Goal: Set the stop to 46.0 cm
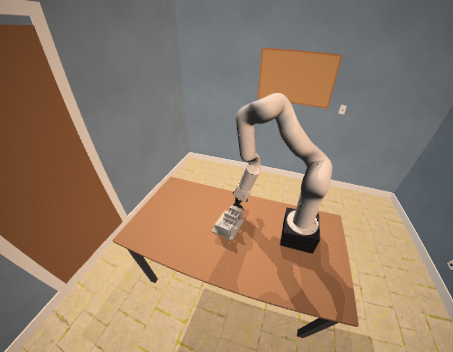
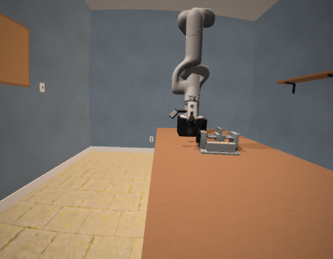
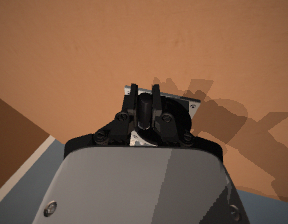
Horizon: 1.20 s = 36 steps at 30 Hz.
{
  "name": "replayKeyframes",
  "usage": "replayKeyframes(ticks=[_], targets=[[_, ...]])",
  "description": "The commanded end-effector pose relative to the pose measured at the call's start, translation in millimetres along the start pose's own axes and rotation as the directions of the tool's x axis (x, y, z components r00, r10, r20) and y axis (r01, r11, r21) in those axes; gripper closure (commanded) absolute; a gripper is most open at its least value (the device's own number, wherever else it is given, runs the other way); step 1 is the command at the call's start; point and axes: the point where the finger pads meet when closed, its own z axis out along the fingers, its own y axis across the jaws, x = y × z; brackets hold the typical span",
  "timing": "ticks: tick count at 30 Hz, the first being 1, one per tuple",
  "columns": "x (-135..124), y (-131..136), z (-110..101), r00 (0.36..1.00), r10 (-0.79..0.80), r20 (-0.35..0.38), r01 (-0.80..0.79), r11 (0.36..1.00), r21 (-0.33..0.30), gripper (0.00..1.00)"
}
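Note:
The grey stop device (image 1: 225, 230) (image 2: 220, 147) stands on the table. Its stop carriage (image 2: 220, 137) sits between two end blocks, on rails; its scale is too small to read. The black handwheel (image 2: 198, 136) (image 3: 181, 114) is on the device's side towards the gripper, partly hidden by the fingers in the wrist view. My gripper (image 1: 238, 203) (image 2: 191, 133) (image 3: 144, 93) points down at the handwheel and is shut on its dark level handle (image 3: 145, 111), which shows between the two fingers.
The brown table (image 1: 167, 215) (image 2: 215, 206) carries the device and the arm's black base (image 1: 300, 239) (image 2: 182, 126). The device's base plate (image 3: 194, 105) sticks out beyond the handwheel. A wall shelf (image 2: 306, 76) is at the right in the exterior view.

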Motion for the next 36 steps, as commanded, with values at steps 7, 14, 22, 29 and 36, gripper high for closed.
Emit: replayKeyframes(ticks=[7,14,22,29,36], targets=[[0,-4,9,1.000,0.000,0.000,0.000,1.000,0.000,0.94],[0,-5,15,1.000,0.000,0.000,0.000,1.000,0.000,0.94],[0,-4,19,1.000,0.000,0.000,0.000,1.000,0.000,0.94],[0,-3,23,1.000,0.000,0.000,0.000,1.000,0.000,0.94],[0,-2,26,1.000,0.000,0.000,0.000,1.000,0.000,0.94]])
